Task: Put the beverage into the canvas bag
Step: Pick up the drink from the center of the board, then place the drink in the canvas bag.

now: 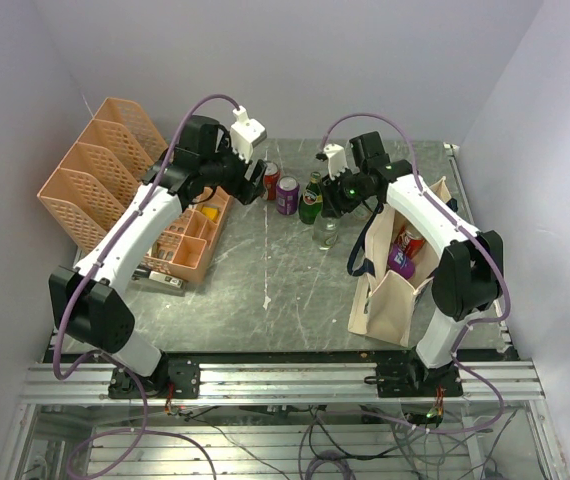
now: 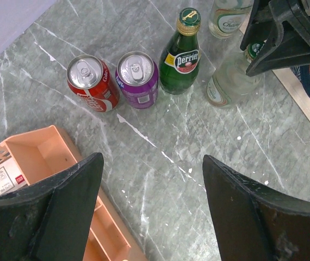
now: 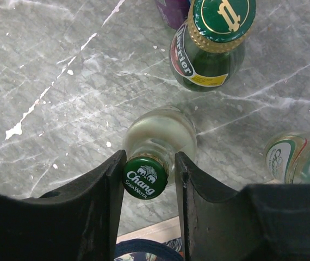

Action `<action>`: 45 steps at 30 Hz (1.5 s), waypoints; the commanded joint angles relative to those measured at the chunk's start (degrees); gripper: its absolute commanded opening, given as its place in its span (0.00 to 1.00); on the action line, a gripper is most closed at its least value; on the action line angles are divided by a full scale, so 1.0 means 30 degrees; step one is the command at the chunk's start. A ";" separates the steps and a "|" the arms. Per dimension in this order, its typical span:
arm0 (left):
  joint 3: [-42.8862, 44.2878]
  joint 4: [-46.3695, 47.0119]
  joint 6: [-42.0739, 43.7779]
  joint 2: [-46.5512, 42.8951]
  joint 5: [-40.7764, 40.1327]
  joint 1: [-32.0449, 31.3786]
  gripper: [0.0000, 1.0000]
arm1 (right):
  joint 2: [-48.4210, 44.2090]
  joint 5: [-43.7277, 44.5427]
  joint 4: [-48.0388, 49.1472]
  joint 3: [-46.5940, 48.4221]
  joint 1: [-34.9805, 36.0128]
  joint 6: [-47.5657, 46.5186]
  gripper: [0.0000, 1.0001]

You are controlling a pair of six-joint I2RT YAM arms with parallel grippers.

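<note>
A clear soda water bottle (image 3: 157, 136) with a green cap stands upright on the grey marble table. My right gripper (image 3: 149, 163) is closed in on its neck from above, one finger touching the cap. The top view shows the same bottle (image 1: 325, 232) under that gripper (image 1: 327, 212), just left of the canvas bag (image 1: 390, 300), which stands open with items inside. My left gripper (image 2: 152, 163) hangs open over bare table, short of a red can (image 2: 92, 81), a purple can (image 2: 137, 79) and a green Perrier bottle (image 2: 181, 60).
A second clear bottle (image 3: 299, 157) stands right of the gripped one. Orange file trays (image 1: 95, 170) and a low orange organizer (image 1: 190, 240) fill the left side. Walls close in at the back and both sides.
</note>
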 commanded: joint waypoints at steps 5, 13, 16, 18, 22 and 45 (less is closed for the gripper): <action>0.0230 0.0890 0.0017 0.0220 0.1063 -0.0074 0.83 | -0.0368 0.0220 0.0068 0.0394 0.0125 -0.0463 0.21; 0.0455 0.1004 0.0223 0.0431 0.1391 -0.0126 0.82 | -0.2577 0.0724 -0.0809 0.1798 0.0092 -0.1105 0.00; 0.0464 0.1007 0.0299 0.0581 0.1382 -0.0159 0.82 | -0.3454 0.0783 -0.1499 0.2384 0.0092 -0.1308 0.00; 0.0410 0.0976 0.0387 0.0626 0.1393 -0.0233 0.82 | -0.3859 0.0727 -0.2119 0.2871 0.0091 -0.1469 0.00; 0.0365 0.0803 0.0657 0.0678 0.2177 -0.0358 0.80 | -0.4187 0.0714 -0.3873 0.4720 0.0092 -0.1587 0.00; 0.3338 0.1048 -0.0008 0.3905 0.4246 -0.5271 0.80 | -0.8791 0.2495 -0.7752 0.9679 -0.2625 -0.0959 0.00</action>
